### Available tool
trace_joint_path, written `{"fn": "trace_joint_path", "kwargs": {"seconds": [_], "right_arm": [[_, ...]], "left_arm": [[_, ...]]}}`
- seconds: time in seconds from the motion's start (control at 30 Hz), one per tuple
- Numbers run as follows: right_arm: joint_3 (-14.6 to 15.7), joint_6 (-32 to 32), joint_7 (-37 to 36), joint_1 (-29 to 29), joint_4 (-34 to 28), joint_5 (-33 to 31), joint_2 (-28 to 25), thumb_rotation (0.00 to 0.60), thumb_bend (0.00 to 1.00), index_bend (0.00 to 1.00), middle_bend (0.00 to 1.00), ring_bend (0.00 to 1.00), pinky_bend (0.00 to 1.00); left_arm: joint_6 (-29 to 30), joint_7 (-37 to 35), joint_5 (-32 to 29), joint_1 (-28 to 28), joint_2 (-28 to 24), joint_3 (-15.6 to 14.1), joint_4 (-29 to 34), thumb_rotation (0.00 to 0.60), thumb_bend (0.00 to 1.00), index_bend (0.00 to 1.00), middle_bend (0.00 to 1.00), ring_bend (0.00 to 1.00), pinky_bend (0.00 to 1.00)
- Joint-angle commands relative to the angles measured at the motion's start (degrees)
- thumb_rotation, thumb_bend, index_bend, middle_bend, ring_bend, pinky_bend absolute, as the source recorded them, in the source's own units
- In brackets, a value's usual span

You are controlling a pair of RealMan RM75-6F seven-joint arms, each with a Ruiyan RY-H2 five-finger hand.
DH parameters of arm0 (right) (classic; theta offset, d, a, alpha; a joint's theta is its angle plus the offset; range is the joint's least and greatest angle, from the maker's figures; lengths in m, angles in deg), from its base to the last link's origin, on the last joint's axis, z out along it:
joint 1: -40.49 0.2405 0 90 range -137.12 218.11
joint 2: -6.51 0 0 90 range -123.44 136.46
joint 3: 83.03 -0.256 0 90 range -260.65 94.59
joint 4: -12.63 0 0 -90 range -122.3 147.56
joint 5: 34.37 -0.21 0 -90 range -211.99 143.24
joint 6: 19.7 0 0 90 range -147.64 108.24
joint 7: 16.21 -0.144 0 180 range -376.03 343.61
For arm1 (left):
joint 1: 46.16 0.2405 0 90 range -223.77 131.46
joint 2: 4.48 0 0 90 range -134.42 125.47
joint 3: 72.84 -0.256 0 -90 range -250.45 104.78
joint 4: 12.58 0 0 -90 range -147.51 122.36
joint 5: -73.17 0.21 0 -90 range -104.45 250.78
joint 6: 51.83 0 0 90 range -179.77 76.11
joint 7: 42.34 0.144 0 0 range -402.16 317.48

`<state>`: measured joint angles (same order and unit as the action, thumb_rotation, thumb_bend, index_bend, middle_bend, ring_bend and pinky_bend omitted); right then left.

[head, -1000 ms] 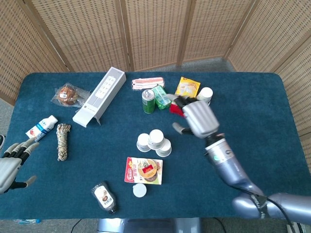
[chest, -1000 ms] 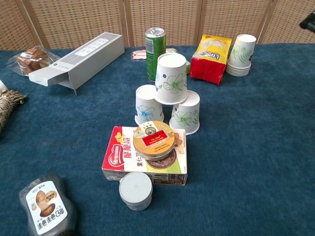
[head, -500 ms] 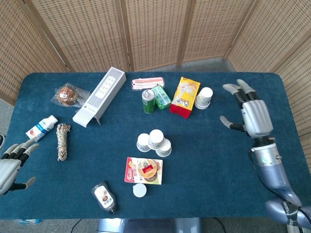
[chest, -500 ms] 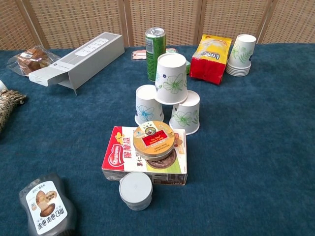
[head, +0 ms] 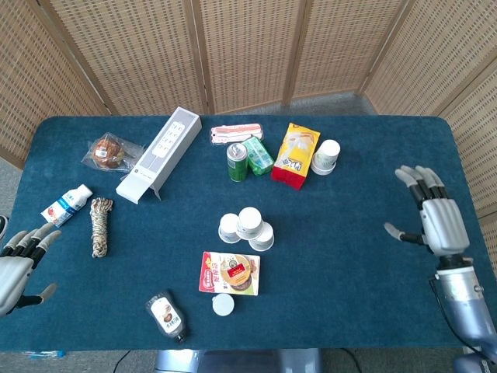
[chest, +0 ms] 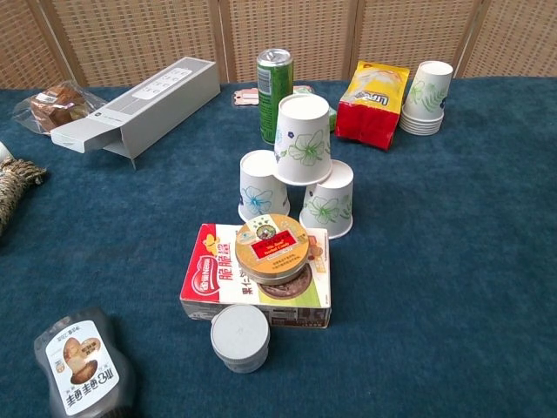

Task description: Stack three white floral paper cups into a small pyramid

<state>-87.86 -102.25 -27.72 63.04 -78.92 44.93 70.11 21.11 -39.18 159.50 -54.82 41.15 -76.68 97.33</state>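
Observation:
Three white floral paper cups stand upside down in a pyramid at mid-table: a top cup [chest: 302, 139] [head: 250, 222] rests across a left cup [chest: 260, 185] [head: 230, 228] and a right cup [chest: 329, 198] [head: 262, 236]. My right hand [head: 435, 219] is open, fingers spread, far right of the pyramid near the table's right edge. Open and empty too, my left hand [head: 17, 263] sits at the table's front left corner. The chest view shows neither hand.
A stack of spare floral cups [chest: 426, 97] stands at the back right beside a red-yellow snack bag [chest: 374, 103] and a green can [chest: 273, 82]. In front of the pyramid lies a red box [chest: 257, 277] with a round tin [chest: 273, 246]. A grey carton [head: 160, 154], rope [head: 100, 225] and sauce bottle [head: 168, 316] lie left.
My right hand has drawn away from beside the pyramid, moving right and toward the table's front right edge. The pyramid stands unchanged. The left hand barely moved.

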Motion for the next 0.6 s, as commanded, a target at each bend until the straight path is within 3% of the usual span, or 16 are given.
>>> {"fn": "trace_joint_path", "kwargs": {"seconds": [0.03,0.17,0.43,0.6], "right_arm": [[1.8,-0.3,2.4,-2.1,0.0,0.9,0.2,0.6,0.17,0.09,0.01,0.0,0.09],[3.1,-0.2,6.0,-4.4,-0.6,-0.1,0.9,0.6,0.15,0.08,0.0,0.0,0.0],[3.2,-2.1,8.1,-8.2,-0.4,-0.5,2.7,0.6,0.14,0.07,0.0,0.0,0.0],[3.1,-3.7,9.9,-9.9,-0.9,0.2,2.4,0.6,0.13,0.08,0.0,0.0,0.0]], "left_arm": [[2.2,2.7,0.1,1.0,1.3,0.3,-0.3,0.6,0.33,0.03,0.0,0.0,0.0],[5.3,4.9,0.5,2.3,2.7,0.7,-0.8,0.6,0.33,0.03,0.0,0.0,0.0],[10.3,7.0,2.5,4.2,5.4,1.4,-3.4,0.6,0.33,0.01,0.0,0.0,0.0],[14.0,6.3,6.8,5.0,7.7,1.6,-7.0,0.6,0.32,0.01,0.0,0.0,0.0]]}}
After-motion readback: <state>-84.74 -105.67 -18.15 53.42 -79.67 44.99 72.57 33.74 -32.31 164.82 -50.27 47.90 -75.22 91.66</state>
